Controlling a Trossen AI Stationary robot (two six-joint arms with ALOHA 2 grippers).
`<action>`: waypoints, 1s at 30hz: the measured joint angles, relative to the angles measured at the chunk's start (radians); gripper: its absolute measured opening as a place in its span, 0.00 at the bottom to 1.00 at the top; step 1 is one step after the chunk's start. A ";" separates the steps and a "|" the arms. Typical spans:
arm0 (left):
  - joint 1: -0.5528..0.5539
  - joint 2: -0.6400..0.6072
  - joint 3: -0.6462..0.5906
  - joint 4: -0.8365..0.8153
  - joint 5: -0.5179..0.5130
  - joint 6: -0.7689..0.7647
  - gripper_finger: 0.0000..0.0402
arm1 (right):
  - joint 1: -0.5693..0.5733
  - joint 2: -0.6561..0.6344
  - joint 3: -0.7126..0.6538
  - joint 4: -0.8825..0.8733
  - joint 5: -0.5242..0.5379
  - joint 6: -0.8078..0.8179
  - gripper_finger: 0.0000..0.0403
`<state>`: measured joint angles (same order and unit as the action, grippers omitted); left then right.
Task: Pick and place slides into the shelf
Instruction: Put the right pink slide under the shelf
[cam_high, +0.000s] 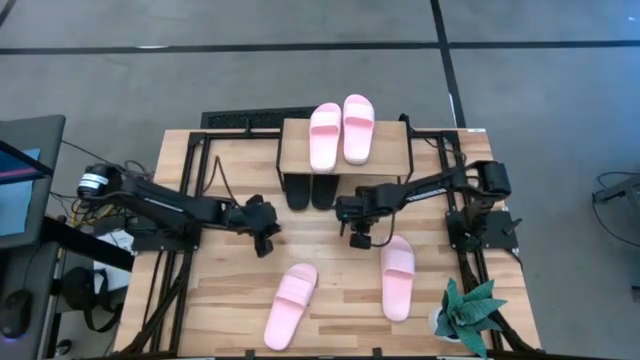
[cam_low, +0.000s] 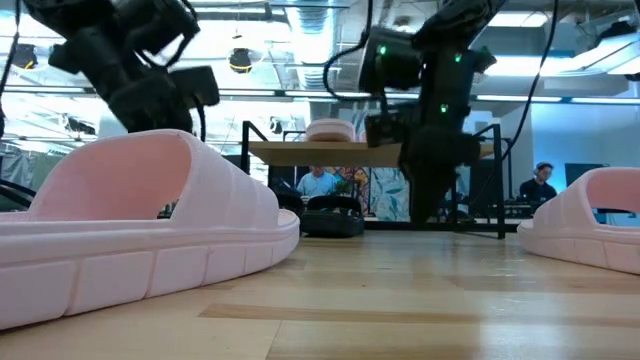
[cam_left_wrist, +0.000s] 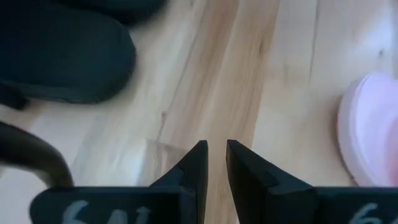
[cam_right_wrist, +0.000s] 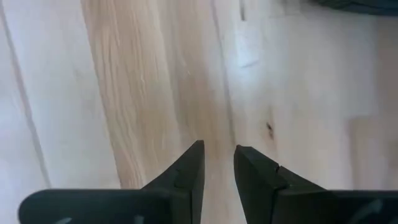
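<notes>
The shelf (cam_high: 390, 150) stands at the table's far middle with two pink slides (cam_high: 342, 130) side by side on its top board. Two black slides (cam_high: 310, 190) lie on the table under its near edge. Two more pink slides lie on the table, one near the middle (cam_high: 291, 305) and one to the right (cam_high: 397, 277). My left gripper (cam_high: 266, 243) (cam_left_wrist: 216, 146) hovers left of centre, above bare wood, its fingers a narrow gap apart with nothing between them. My right gripper (cam_high: 359, 240) (cam_right_wrist: 219, 148) hovers just near of the black slides, also narrowly open and holding nothing.
A potted plant (cam_high: 468, 315) stands at the near right corner. Black frame rails (cam_high: 190, 200) run along the table's left and right sides. A monitor (cam_high: 20, 180) stands off the left edge. People (cam_low: 318, 180) sit in the room behind.
</notes>
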<state>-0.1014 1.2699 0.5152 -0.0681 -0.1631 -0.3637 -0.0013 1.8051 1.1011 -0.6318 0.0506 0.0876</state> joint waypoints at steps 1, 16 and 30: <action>-0.003 -0.024 0.000 -0.008 -0.010 0.000 0.12 | 0.006 -0.014 -0.001 -0.008 0.005 0.001 0.19; -0.012 -0.231 0.000 -0.124 -0.059 -0.198 0.12 | 0.083 -0.328 0.000 -0.004 0.028 0.064 0.19; -0.012 -0.232 0.000 -0.164 0.133 -0.340 0.12 | 0.232 -0.543 0.029 -0.257 -0.076 0.286 0.19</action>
<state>-0.1135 1.0378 0.5152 -0.2321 -0.0297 -0.7036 0.2303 1.2622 1.1301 -0.8892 -0.0253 0.3740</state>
